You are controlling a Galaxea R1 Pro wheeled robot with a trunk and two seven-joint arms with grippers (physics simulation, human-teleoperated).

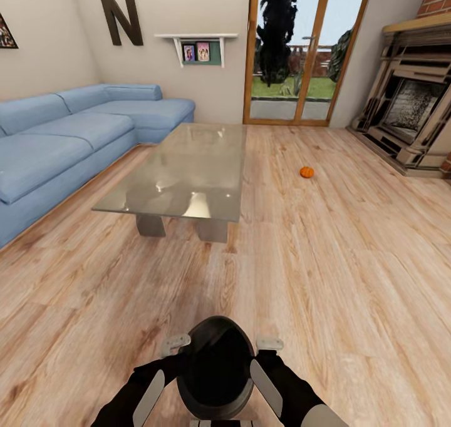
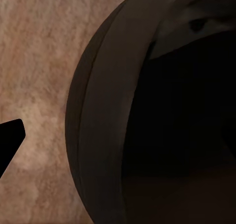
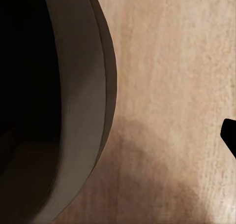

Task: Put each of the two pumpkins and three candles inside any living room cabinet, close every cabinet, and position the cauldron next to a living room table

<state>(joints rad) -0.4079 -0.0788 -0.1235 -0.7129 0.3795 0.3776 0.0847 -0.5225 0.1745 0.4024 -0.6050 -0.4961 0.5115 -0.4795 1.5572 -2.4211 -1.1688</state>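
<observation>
Black cauldron (image 1: 216, 364), orange pumpkin (image 1: 306, 172) (blue sofa (image 1: 69, 139)).

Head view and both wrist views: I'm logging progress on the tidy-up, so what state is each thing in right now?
cauldron: upright, mouth up, held between both arms above the floor, apart from the table.
left gripper: at the cauldron's left rim; jaws' state unclear.
right gripper: at the cauldron's right rim; jaws' state unclear.
pumpkin: on the floor, right of the table, not stowed.
table: glass top bare.

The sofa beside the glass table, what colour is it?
Light blue sofa, clearest in the head view.
</observation>
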